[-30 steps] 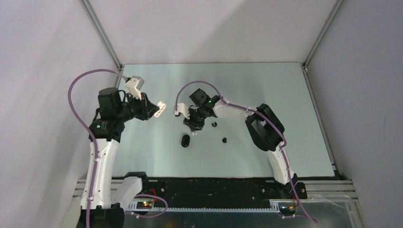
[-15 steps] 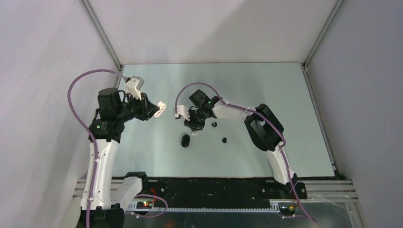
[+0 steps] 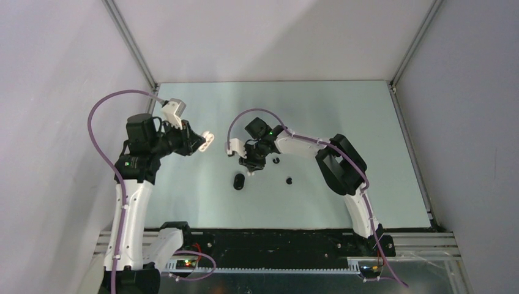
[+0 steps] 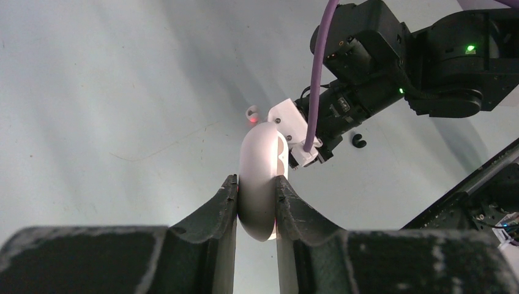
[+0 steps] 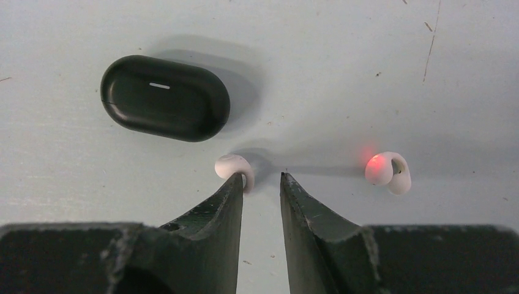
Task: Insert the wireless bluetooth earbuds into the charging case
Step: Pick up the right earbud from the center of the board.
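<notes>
The black charging case (image 5: 165,98) lies closed on the table, also in the top view (image 3: 238,181). My right gripper (image 5: 261,177) hangs low over the table just beside it, jaws narrowly open with nothing between them. One white earbud (image 5: 232,166) lies against the left fingertip. A second white earbud (image 5: 387,171) with a red light lies to the right. Two black earbuds (image 3: 276,160) (image 3: 289,180) lie right of the right gripper (image 3: 251,165). My left gripper (image 4: 257,184) is shut on a white oval case (image 4: 260,165), held above the table at the left (image 3: 207,139).
The right arm (image 4: 392,61) with its purple cable fills the upper right of the left wrist view. Enclosure walls and metal frame posts (image 3: 131,49) border the table at the back and sides. A black rail (image 3: 275,239) runs along the near edge.
My right gripper has shifted slightly to the right over the white earbud. The left arm and the white case have not moved.
</notes>
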Controlling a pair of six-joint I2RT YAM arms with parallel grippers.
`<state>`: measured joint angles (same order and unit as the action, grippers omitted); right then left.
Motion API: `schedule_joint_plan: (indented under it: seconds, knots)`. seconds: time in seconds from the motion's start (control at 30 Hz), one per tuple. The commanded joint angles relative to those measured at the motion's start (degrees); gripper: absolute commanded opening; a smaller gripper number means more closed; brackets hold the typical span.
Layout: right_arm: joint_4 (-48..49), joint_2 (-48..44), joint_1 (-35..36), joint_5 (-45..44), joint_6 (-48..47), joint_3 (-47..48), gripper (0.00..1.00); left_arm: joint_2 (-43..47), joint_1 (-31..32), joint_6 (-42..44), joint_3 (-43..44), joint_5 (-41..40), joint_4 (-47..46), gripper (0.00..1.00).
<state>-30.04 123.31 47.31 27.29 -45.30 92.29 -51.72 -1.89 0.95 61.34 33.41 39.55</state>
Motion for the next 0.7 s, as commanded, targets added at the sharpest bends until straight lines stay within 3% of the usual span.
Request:
schedule_joint_plan:
  seconds: [0.0,0.2,0.5,0.67]
  knots:
    - [-3.8,-2.5,0.6,2.9,-1.5,-1.1,0.33,1.2,-0.4,-0.2,-0.8,1.4,-1.8,0.0]
    - [-6.6,-3.1,0.8,6.2,-3.0,-1.2,0.25,1.4,-0.4,-0.3,-1.0,1.4,-2.0,0.0]
    - [-7.6,-3.7,1.0,6.8,-3.7,-1.0,0.03,1.4,-0.4,-0.3,-1.4,1.5,-2.1,0.0]
    - [-7.9,-4.6,0.6,6.3,-3.7,-1.1,0.05,1.4,-0.5,-0.3,-1.4,1.6,-2.3,0.0]
